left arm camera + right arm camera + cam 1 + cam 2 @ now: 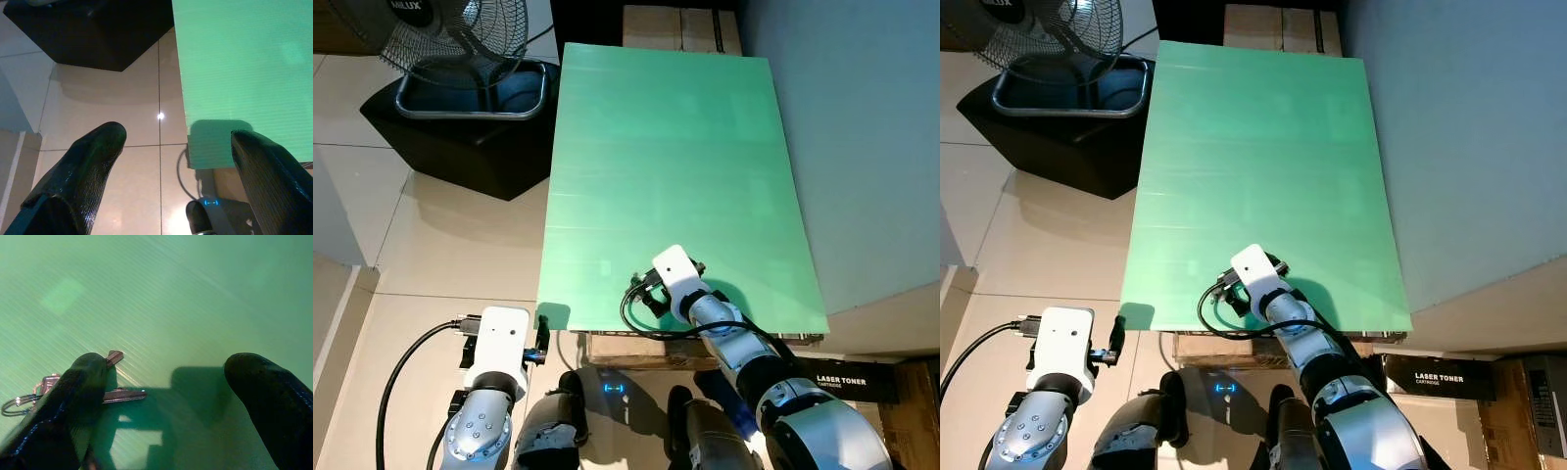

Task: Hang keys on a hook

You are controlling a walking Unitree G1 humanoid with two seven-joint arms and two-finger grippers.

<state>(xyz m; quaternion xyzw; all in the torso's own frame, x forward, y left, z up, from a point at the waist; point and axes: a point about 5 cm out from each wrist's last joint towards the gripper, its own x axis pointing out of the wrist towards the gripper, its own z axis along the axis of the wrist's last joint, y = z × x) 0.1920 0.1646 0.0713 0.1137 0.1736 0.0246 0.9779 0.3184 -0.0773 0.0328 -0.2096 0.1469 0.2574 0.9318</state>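
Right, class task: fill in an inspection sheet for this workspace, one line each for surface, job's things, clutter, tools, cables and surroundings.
Surface: green board, lying flat, bare apart from the keys.
Job's things: keys on a ring, lying on the board by one finger of the right tool; hook: nothing seen.
Clutter: nothing seen on the board.
Tools: right tool open, low over the board's near edge; left tool open, over the floor off the board's near corner.
Cables: black cable looped at the right wrist; another at the left wrist.
Surroundings: tiled floor, fan, black box, toner carton.
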